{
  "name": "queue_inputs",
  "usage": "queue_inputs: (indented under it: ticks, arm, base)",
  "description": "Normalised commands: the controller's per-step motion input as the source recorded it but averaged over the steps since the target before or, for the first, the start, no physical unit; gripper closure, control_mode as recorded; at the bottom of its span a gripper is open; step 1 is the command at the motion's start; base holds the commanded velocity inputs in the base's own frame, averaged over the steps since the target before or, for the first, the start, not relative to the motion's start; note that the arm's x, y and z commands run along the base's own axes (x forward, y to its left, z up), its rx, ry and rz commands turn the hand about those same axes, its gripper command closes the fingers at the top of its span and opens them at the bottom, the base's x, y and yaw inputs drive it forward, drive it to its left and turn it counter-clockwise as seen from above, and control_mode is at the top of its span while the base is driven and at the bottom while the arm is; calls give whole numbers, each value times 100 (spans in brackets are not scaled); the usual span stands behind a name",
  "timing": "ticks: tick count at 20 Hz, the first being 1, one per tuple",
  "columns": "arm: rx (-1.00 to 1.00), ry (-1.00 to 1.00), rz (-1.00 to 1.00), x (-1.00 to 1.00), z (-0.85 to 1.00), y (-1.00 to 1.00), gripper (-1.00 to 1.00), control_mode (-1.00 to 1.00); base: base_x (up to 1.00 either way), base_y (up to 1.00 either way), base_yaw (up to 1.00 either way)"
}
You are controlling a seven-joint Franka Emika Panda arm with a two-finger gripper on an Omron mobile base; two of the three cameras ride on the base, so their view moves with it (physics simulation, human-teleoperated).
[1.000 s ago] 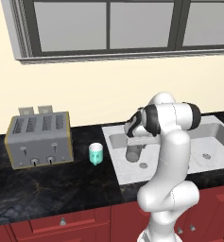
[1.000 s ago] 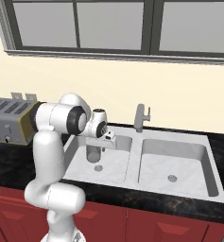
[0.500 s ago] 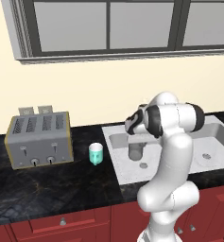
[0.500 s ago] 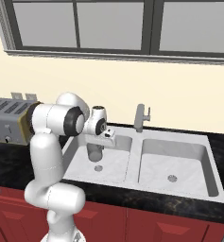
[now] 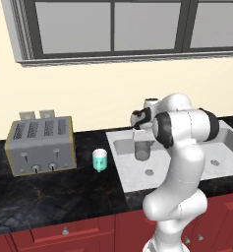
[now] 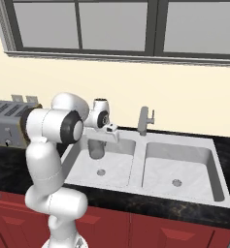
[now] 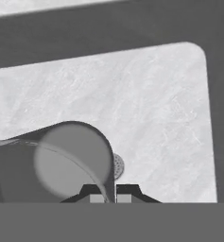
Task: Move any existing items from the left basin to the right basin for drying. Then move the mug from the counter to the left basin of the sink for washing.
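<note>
Left base view: I see the toaster [image 5: 39,145] at mid-left on the counter [image 5: 49,197], the mug [image 5: 100,160] just right of it, upright. My own arm covers part of the sink [image 5: 132,184].
Cup, left base view: the grey cup [image 5: 143,149] hangs upright, long axis vertical, above the left basin [image 5: 152,174], centre frame.
Right base view: faucet [image 6: 144,121] stands behind the divider; the right basin [image 6: 177,167] lies right of centre; cup [image 6: 96,148] hangs under the gripper [image 6: 95,140], left of centre.
Hand view: fingertips [image 7: 97,191] are pinched together on the cup's rim [image 7: 75,163] at lower left; drain [image 7: 118,166] peeks beside it.
</note>
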Motion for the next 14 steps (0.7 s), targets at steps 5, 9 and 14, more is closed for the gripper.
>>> queue_inputs:
  ticks: [5,9,14]
  arm:
    - [0,6,-4,-16,51,0,100,-100]
    - [0,1,-6,-38,36,0,100,-100]
    - [0,0,-9,-55,26,0,100,-100]
  base:
    - [0,0,0]
    - [0,0,0]
    - [0,0,0]
